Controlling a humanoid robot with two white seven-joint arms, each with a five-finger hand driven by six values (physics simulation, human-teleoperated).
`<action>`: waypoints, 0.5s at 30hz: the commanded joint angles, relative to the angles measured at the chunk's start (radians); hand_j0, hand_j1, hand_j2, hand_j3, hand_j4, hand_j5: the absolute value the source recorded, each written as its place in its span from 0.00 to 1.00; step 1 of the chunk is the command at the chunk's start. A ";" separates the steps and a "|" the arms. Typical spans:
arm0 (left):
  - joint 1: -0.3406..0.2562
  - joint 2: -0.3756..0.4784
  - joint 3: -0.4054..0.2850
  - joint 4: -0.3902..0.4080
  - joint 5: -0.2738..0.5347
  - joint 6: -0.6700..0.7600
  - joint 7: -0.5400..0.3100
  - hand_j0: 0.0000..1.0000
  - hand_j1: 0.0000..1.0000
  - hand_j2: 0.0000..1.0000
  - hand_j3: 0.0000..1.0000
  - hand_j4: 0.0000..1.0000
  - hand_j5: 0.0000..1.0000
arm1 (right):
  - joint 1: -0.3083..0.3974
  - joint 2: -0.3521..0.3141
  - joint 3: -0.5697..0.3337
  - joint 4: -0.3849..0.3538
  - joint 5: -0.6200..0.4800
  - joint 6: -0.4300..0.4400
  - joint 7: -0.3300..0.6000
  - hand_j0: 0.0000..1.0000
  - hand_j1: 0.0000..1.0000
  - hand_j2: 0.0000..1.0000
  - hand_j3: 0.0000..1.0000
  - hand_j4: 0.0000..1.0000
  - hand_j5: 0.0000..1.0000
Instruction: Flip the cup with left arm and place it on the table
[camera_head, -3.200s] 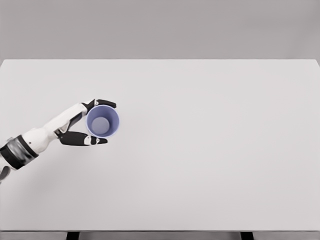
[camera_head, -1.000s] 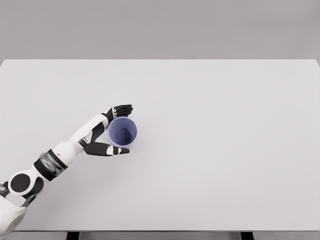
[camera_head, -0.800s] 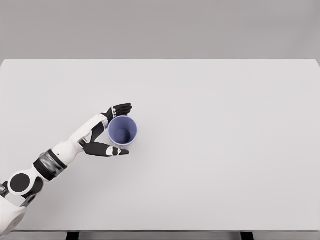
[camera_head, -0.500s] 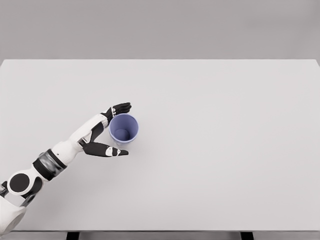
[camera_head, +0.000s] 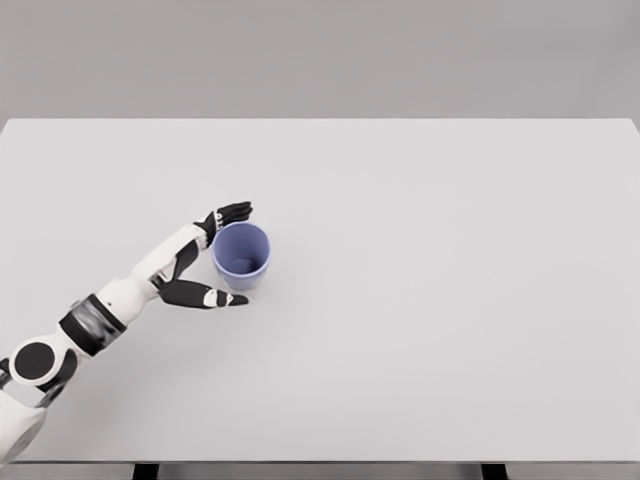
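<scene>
- Cup (camera_head: 241, 258) stood upright on the white counter (camera_head: 430, 300), mouth up, so the head view looked down into its hollow.
- It was pale blue-violet, with the rim wider than the base, and it sat left of the counter's middle, well away from every edge.
- A faint shadow lay on the counter around its base.
- The left hand (camera_head: 200, 262) lay just beside the cup on its left, with the palm turned toward the cup's wall.
- Its dark fingers (camera_head: 232, 212) reached past the far side of the rim, slightly bent and close to the wall; whether they touched it could not be told.
- The dark thumb (camera_head: 203, 295) stretched out on the near side, low by the counter, its tip just short of the cup's base with a small gap showing.
- Fingers and thumb stood apart in a loose bracket wider than the cup, so the hand was spread and not clamped on anything.
- The white left arm ran down and left from the hand, past a dark band at the wrist, to a round black-and-white joint near the lower left corner.
- The counter filled most of the view, plain grey wall lay behind its far edge, and two dark legs showed under its near edge.
</scene>
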 joint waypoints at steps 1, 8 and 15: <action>0.000 0.004 0.010 0.006 -0.001 0.000 0.000 1.00 1.00 1.00 1.00 1.00 1.00 | 0.000 0.000 0.000 0.000 0.000 0.000 0.000 1.00 1.00 1.00 1.00 1.00 1.00; 0.000 0.006 0.021 0.015 -0.013 0.000 0.000 1.00 1.00 1.00 1.00 1.00 1.00 | -0.002 0.000 0.000 0.000 0.000 0.000 0.000 1.00 1.00 1.00 1.00 1.00 1.00; 0.000 0.004 0.024 0.017 -0.015 0.000 0.002 1.00 1.00 1.00 1.00 1.00 1.00 | -0.002 0.000 0.000 0.001 0.000 0.000 0.000 1.00 1.00 1.00 1.00 1.00 1.00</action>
